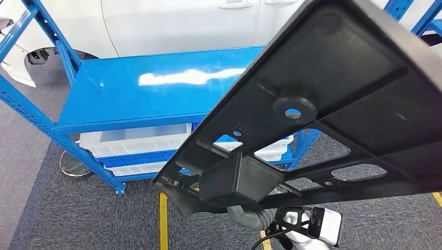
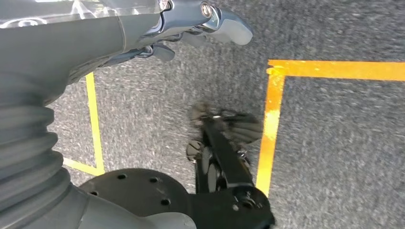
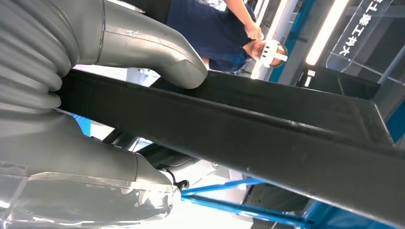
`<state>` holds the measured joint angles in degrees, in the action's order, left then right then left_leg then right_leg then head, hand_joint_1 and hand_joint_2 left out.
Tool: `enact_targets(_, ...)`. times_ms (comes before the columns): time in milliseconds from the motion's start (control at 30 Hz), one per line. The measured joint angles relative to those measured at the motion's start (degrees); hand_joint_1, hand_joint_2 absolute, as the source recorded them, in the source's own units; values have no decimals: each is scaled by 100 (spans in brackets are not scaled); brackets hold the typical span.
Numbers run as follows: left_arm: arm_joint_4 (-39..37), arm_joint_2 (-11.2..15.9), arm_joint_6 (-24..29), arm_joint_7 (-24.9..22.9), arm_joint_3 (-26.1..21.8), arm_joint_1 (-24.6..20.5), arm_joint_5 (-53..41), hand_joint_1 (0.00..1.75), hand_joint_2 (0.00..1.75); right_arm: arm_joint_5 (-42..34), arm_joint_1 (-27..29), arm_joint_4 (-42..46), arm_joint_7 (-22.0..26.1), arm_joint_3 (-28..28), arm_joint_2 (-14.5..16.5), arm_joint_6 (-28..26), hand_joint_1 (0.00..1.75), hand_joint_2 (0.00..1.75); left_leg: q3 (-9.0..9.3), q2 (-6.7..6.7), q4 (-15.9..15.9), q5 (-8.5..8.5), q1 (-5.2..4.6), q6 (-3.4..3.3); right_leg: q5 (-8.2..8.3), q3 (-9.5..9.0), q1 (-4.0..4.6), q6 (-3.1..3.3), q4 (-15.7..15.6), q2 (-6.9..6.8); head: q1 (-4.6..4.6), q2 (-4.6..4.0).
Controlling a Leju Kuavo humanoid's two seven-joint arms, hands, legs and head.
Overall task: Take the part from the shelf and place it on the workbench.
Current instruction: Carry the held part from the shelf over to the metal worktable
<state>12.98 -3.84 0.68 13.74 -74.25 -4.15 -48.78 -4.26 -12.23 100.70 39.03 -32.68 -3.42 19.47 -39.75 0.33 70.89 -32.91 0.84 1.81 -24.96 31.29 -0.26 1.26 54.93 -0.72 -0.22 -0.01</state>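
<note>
The large black moulded part (image 1: 333,99) is off the blue shelf (image 1: 156,86) and carried in the air, tilted, its ribbed underside filling the right of the head view with the shelf's top board bare behind it at far left. In the right wrist view the right hand (image 3: 143,52) clamps one edge of the part, the thick thumb (image 3: 176,62) lying over the top of the edge and the rest of the hand beneath. The left hand (image 2: 191,28) hangs over the grey carpet (image 2: 334,143) with its fingers loosely curled and nothing in them. The step in hand looks like the carry to the workbench. With so long a panel held at one edge, the far end will likely swing and sag, so the grip should stay firm, the turn slow, and the part kept clear of the shelf uprights (image 1: 49,39) and of the person (image 3: 215,24) standing near. Bringing the left hand under it would steady the load.
</note>
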Motion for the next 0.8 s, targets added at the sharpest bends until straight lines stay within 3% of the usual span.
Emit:
enact_targets(33, 0, -1, 0, -1, 0, 0, -1, 0, 175, 0, 1, -7, -1, -6, -2, 0, 175, 175, -13, 0, 241, -48, 4, 16, 39, 79, 1, -5, 32, -3, 1, 0)
enact_targets(67, 0, -1, 1, -1, 0, 0, -1, 0, 175, 0, 1, -12, -2, -12, -4, 1, 175, 175, 59, 0, 295, 16, 9, 29, 71, 158, -2, -15, 72, -5, -2, 1)
enact_targets(133, 0, 1, 18, 5, -1, -6, 5, 0, 175, -20, 1, -17, -2, -19, -10, 20, 175, 175, 521, 0, -245, 308, 32, 44, 123, 321, -16, -49, 179, -3, -3, 0)
enact_targets(200, 0, -1, 46, 17, -3, -22, 26, 0, 175, -74, -6, -19, -1, -20, -14, 76, 175, 175, 1037, -15, -1021, 365, 30, 27, 174, 459, -9, -109, 285, 4, -1, 0)
enact_targets(233, 0, -4, 60, 23, -5, -27, 41, 0, 175, -104, -15, -22, 0, -20, -15, 112, 175, 175, 1151, -25, -1244, 317, 21, 1, 202, 498, -3, -142, 313, 5, 1, 0)
enact_targets(333, 0, -23, 99, 0, -13, -21, 63, 0, 175, -198, -62, -52, -5, -21, -20, 238, 175, 175, 1109, -33, -1361, 331, 3, -139, 271, 553, -10, -255, 333, 12, 4, -1)
enact_targets(400, 0, -37, 126, -23, -15, -19, 61, 0, 175, -269, -82, -81, -14, -20, -30, 323, 175, 175, 1038, -17, -1373, 430, 15, -240, 35, 674, -34, -321, 594, 26, 18, -1)
enact_targets(500, 0, -40, 153, -44, -15, -19, 47, 0, 175, -329, -100, -138, -24, -17, -57, 404, 175, 175, 867, -5, -1365, 576, 0, -296, -655, 1044, -49, -382, 1677, 38, 29, 0)
enact_targets(533, 0, -40, 159, -56, -15, -16, 40, 0, 175, -338, -101, -163, -26, -17, -67, 417, 175, 175, 807, -4, -1360, 621, -11, -299, -766, 1087, -48, -385, 1921, 39, 29, 0)
enact_targets(567, 0, -41, 162, -67, -15, -13, 34, 0, 175, -345, -101, -186, -26, -17, -75, 424, 175, 175, 752, -4, -1354, 662, -21, -299, -771, 1019, -46, -374, 1949, 40, 29, 0)
enact_targets(600, 0, -45, 165, -75, -15, -12, 28, 0, 175, -352, -103, -207, -26, -17, -80, 429, 175, 175, 703, -5, -1349, 698, -32, -297, -682, 827, -40, -348, 1732, 40, 30, 0)
enact_targets(700, 0, -78, 166, -83, -15, -13, 22, 0, 175, -373, -139, -242, -25, -17, -84, 450, 175, 175, 620, -9, -1339, 786, -60, -264, -364, 9, 26, -194, 494, 33, 24, 0)
enact_targets(733, 0, -89, 167, -84, -15, -14, 22, 0, 175, -378, -156, -248, -24, -17, -85, 456, 175, 175, 607, -3, -1337, 810, -60, -239, -328, -119, 54, -151, 273, 27, 28, 0)
enact_targets(800, 0, -101, 167, -86, -15, -15, 21, 0, 175, -384, -171, -262, -22, -16, -86, 465, 175, 175, 596, 14, -1350, 858, -52, -173, -282, -129, 82, -96, 190, 24, 39, 0)
